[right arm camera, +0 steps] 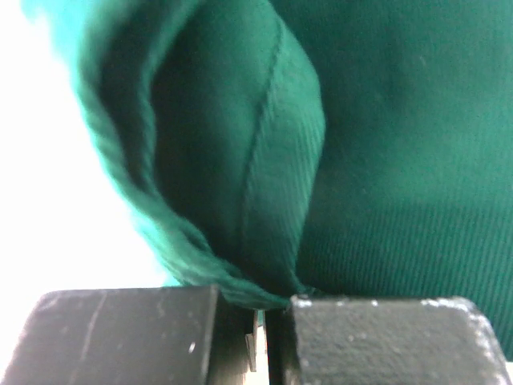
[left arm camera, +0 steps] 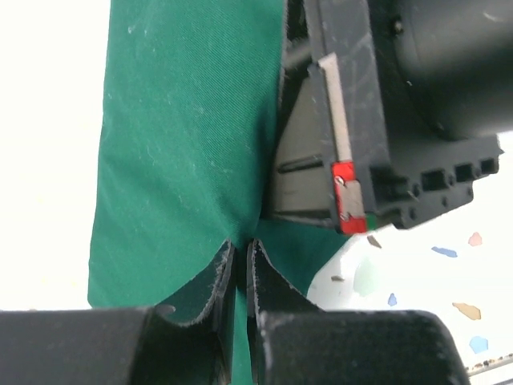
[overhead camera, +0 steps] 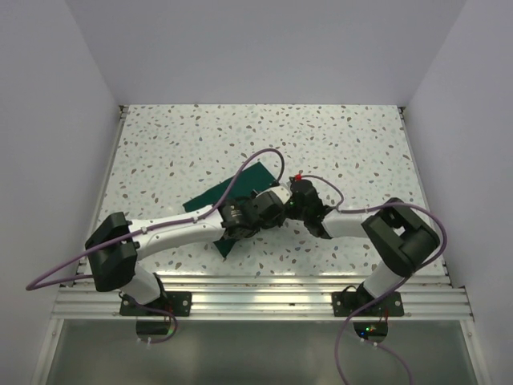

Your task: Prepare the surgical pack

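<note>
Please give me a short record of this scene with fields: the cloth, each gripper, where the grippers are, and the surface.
cloth: dark green drape, on the table near its middle, partly hidden under both wrists
left gripper: shut, pinching the fabric of the green drape
right gripper: shut on a hemmed fold of the green drape, which bulges above its fingers
gripper positions: close together over the cloth
surface: white speckled table
tray or instruments: none visible
</note>
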Controlling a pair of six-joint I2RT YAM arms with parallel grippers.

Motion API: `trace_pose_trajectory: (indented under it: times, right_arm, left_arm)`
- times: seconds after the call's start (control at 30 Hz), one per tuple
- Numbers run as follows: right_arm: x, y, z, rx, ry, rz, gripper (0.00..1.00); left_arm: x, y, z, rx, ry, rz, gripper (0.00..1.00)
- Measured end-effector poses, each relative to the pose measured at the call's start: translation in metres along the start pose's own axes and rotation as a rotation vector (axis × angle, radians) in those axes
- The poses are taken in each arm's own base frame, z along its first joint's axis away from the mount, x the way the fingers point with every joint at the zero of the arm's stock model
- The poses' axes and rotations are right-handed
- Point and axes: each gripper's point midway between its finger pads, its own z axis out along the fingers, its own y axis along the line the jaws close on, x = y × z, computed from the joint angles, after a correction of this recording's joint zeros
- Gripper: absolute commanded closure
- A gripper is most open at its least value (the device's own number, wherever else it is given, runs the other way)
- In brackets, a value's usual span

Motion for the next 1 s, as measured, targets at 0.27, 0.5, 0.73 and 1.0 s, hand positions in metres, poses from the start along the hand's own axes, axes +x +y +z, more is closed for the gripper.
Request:
trace_pose_trajectory:
  times: [0.27,0.5,0.73,1.0]
  right_arm:
    - [-0.004,0.009,0.023,-0.071,0.0,-0.024,0.99]
    - [-0.005,-0.001,0.009,-0.044,-0.054,-0.032,0.97]
    - [0.002,-0.019,-0.027,0.054,-0.085,-0.061,0.96]
    - [0.033,-0.002,-0.057,0.033,-0.044,-0.148,0.97]
  left_arm:
    - [0.013,0.01,-0.001,-0.021,0.057,0.007,1.0]
    - [0.012,0.001,-0.008,0.024,0.066,0.043,1.0]
    - [0.0,-0.017,-0.018,0.102,0.034,0.057,1.0]
    - [-0.011,-0.019,-0.006,0.105,0.017,0.024,1.0]
